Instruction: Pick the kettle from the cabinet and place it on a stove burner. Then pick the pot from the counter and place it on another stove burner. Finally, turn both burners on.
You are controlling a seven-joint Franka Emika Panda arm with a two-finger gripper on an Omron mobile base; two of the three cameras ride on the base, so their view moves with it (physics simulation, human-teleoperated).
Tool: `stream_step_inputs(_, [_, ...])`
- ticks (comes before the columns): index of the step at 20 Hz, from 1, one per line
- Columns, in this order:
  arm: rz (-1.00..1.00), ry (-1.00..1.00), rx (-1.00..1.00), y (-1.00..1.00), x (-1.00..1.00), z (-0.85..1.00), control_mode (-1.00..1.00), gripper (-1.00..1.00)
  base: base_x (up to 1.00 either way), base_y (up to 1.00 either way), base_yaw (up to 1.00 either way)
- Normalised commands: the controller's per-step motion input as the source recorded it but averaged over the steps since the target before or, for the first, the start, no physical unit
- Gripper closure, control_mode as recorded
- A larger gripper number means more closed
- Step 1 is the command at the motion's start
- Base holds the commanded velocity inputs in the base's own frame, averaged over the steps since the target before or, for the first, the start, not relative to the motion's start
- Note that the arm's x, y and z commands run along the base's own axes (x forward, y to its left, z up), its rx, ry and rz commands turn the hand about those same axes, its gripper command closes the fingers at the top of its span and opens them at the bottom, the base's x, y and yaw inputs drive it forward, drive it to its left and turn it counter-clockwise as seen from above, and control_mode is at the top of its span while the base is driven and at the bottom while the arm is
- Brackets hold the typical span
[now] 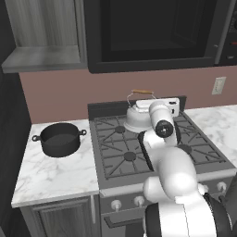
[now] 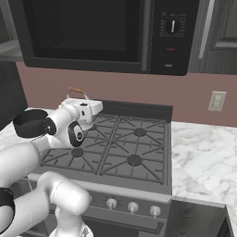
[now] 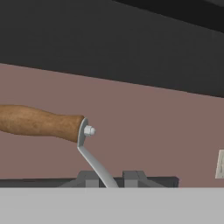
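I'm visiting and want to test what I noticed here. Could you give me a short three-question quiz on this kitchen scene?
1. True or false: the kettle stands on the stove grates.
2. Where is the dark pot? A) on a burner B) on the marble counter left of the stove C) inside the cabinet
3. Fill in: the kettle's handle has a grip of ____.

Key:
1. False, the gripper holds it above the stove.
2. B.
3. Orange-brown wood.
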Motion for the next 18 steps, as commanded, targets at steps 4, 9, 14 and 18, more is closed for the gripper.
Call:
stream_step_inputs(4, [0.0,0.0,0.0,0.05,0.37,-0.23,-1.0,1.0,0.0,0.0,0.0])
stream_step_inputs(9, [0.0,0.0,0.0,0.04,0.36,-0.23,-1.0,1.0,0.0,0.0,0.0])
stream_step_inputs(14, [0.0,0.0,0.0,0.01,0.18,-0.09,-1.0,1.0,0.0,0.0,0.0])
stream_step_inputs(18, [0.0,0.0,0.0,0.0,0.07,-0.03,-1.0,1.0,0.0,0.0,0.0])
